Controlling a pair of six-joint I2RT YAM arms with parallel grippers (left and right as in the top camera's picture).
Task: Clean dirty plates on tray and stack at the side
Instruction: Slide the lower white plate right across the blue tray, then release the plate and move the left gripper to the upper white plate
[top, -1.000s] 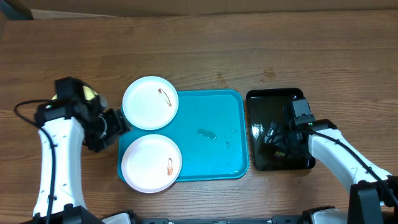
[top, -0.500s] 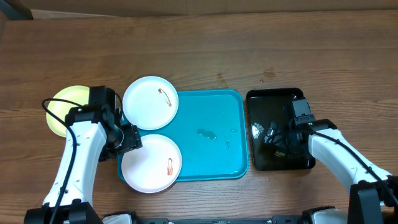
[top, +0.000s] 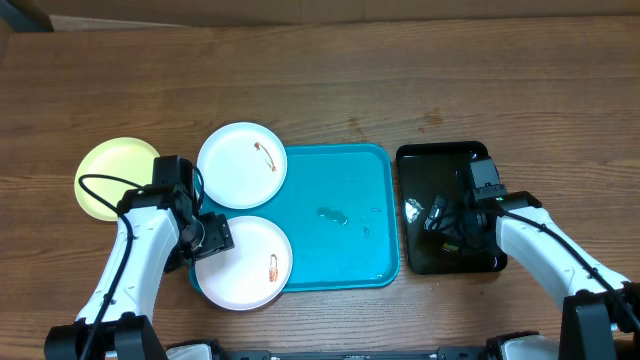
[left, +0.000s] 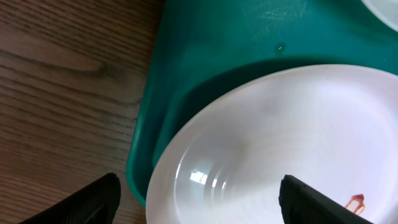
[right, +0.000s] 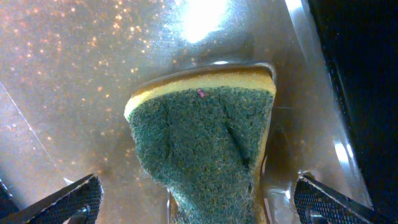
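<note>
The turquoise tray lies mid-table. Two white plates with reddish smears sit over its left edge: one at the upper left, one at the lower left. The yellow-green plate lies alone on the table to the left. My left gripper is open over the left rim of the lower white plate, at the tray's corner. My right gripper is open, its fingers either side of a green and yellow sponge, not closed on it.
A glossy black tray stands right of the turquoise tray; its wet floor holds the sponge. A small puddle sits on the turquoise tray. Bare wooden table lies to the left, with a cardboard edge at the back.
My left arm has moved down to the lower white plate, leaving the yellow-green plate mostly uncovered on the table. The right arm has not moved.
</note>
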